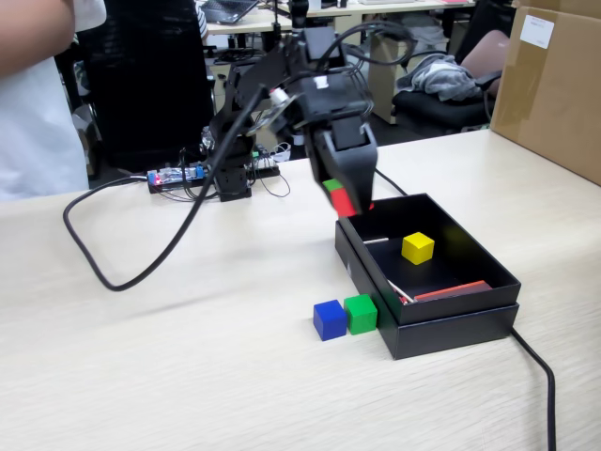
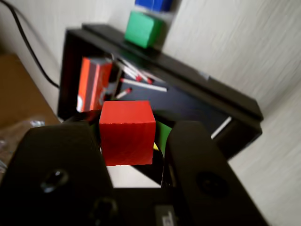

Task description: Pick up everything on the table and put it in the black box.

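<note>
- In the fixed view, the gripper [image 1: 349, 199] hung just above the far rim of the black box [image 1: 451, 329], clenched on the red cube [image 1: 344, 202]; it was held there, I judge, so the cube would drop inside and not on the table.
- The yellow cube [image 1: 418, 247] already lay on the box floor, toward the far side.
- The blue cube [image 1: 329, 319] and green cube [image 1: 361, 313] sat touching each other on the table [image 1: 188, 376], the green one just beside the box's left wall, toward the table's near edge.
- A thick black cable [image 1: 103, 263] looped across the far-left part of the table, well apart from the cubes; another cable [image 1: 540, 376] ran off toward the near right corner. A brown carton [image 1: 549, 85] stood at the far right edge. None of these seemed to block the drop.
- In the wrist view, the red cube [image 2: 127, 132] sat pinched between the two dark jaws of the gripper [image 2: 134, 141], over the box [image 2: 235, 110].
- Inside lay matchsticks [image 2: 141, 82] and an orange matchbox [image 2: 91, 82], which a falling cube might land on.
- Beyond the rim sat the green cube [image 2: 143, 29] and blue cube [image 2: 153, 4].
</note>
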